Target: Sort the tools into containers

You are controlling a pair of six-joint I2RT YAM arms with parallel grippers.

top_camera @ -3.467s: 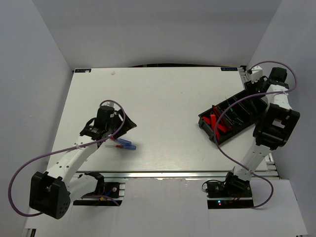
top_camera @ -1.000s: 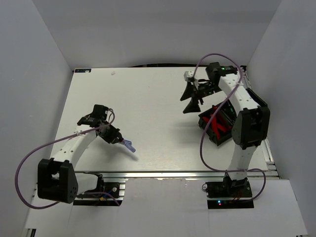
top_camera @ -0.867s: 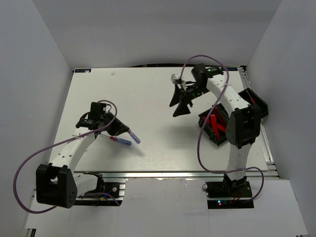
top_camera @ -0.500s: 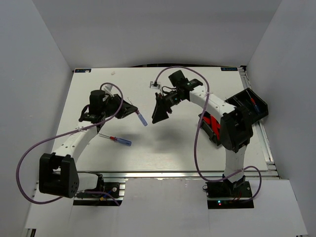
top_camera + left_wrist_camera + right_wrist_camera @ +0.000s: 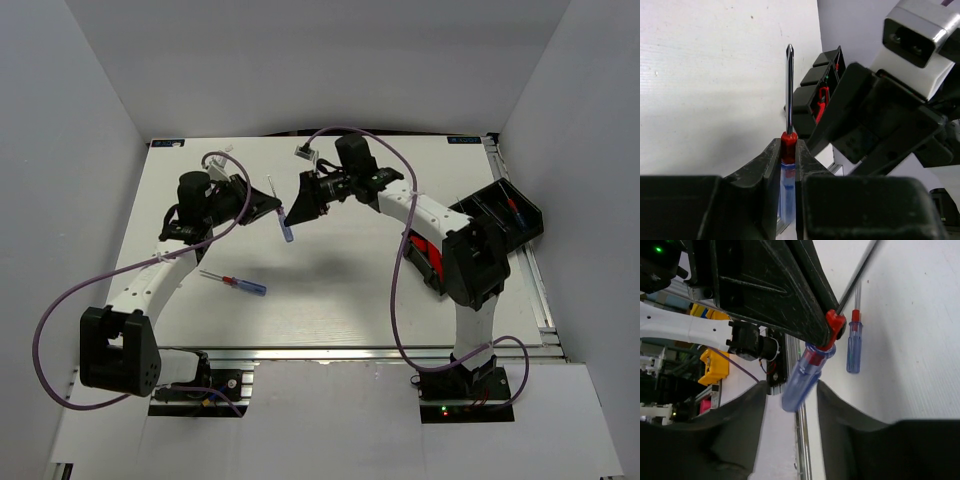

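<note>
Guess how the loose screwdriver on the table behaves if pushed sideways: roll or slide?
The loose screwdriver would probably roll: its blue handle looks round, and it lies flat on the table. It is likely light and stiff, given the thin metal shaft and small plastic handle. The smooth, clear handle may be slippery to grip.
</note>
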